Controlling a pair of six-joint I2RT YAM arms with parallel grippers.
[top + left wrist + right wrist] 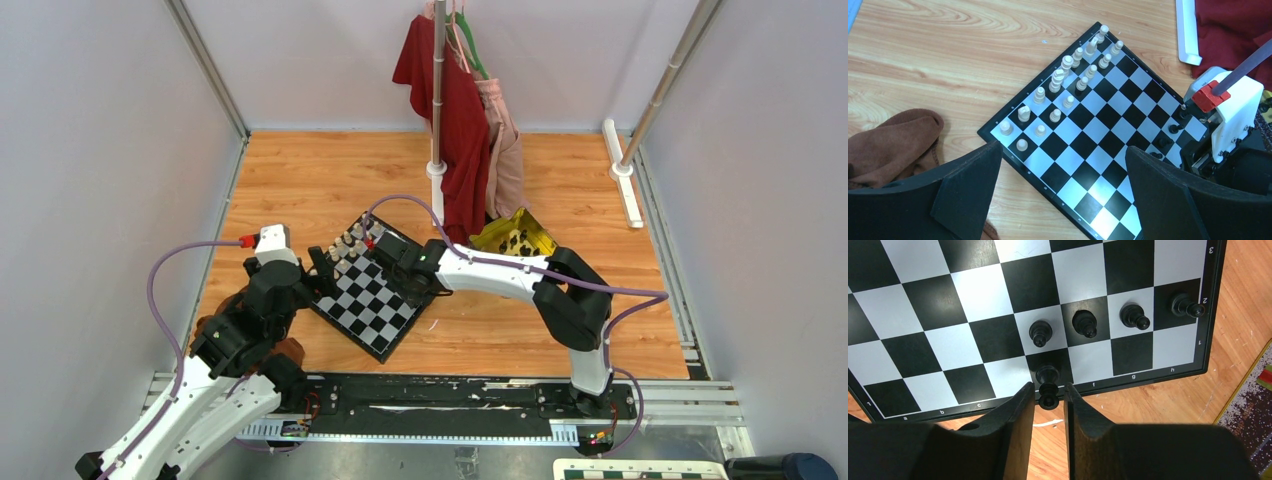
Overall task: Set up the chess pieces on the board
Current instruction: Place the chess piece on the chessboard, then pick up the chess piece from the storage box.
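Right jaws narrowly straddle a black piece [1048, 390], grip unclear; left jaws gape by the board [1108, 130] on a wooden table [300, 180].

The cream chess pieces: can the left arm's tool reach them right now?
Probably yes. The left tool hangs open over the board, close to the cream pieces, and nothing stands between them.

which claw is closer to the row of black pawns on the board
Right. The right claw sits at the board edge just beside the black pawns, a black piece between its fingers. The left claw hangs open over the opposite side, by the cream pieces.
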